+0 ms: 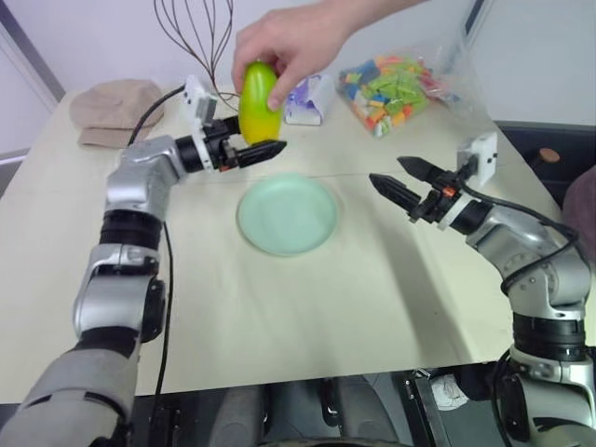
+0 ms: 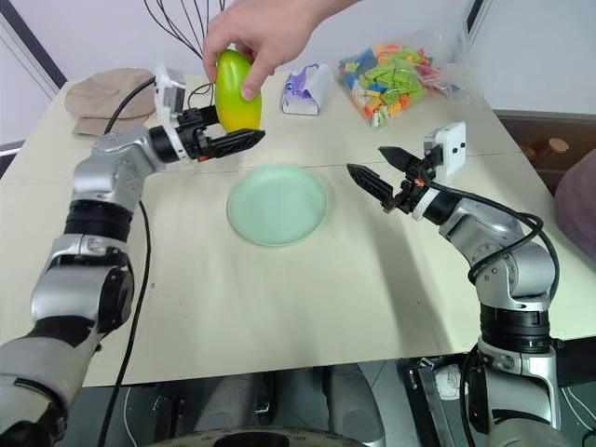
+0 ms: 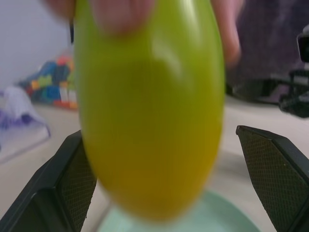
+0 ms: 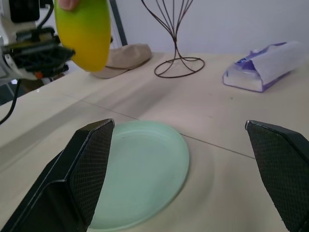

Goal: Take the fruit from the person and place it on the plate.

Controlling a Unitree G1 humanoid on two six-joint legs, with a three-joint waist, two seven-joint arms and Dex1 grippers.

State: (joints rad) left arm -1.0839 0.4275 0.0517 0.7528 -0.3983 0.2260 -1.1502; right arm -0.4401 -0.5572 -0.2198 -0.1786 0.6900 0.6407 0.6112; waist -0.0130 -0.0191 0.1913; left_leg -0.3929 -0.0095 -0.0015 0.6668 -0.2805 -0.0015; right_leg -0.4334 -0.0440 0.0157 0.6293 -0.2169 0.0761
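Left end effector (image 1: 250, 147), fingers spread wide, brackets the fruit (image 1: 258, 102) without yet pinching it. I see the fruit hanging upright, long axis vertical, in the person's hand (image 1: 289, 47) above the tabletop's far half, just beyond the plate (image 1: 287, 216). Right end effector (image 1: 399, 182), also spread, waits well apart near the right edge.

Bright, even light; close fruit (image 3: 149, 111) blurred

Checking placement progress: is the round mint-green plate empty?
Empty: the round mint-green plate lies bare; the person's hand holds the yellow-green fruit.
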